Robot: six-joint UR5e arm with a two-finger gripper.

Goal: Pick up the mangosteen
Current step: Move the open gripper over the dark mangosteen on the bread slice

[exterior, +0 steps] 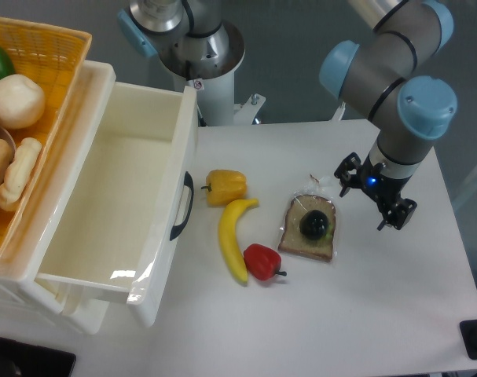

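The mangosteen (pixel 314 225) is a small glossy black fruit with a greenish cap, resting on top of a brown bread slice (pixel 309 229) near the middle of the white table (pixel 364 314). My gripper (pixel 367 203) hangs to the right of it, a short way above the table and apart from the fruit. Its two dark fingers are spread with nothing between them. A red pepper (pixel 262 261) lies to the lower left of the bread.
A yellow banana (pixel 233 239) and a yellow pepper (pixel 224 187) lie left of the bread. An open white drawer (pixel 120 196) takes up the left side, with a yellow basket (pixel 34 118) of food beyond it. The arm's base (pixel 199 55) stands at the back.
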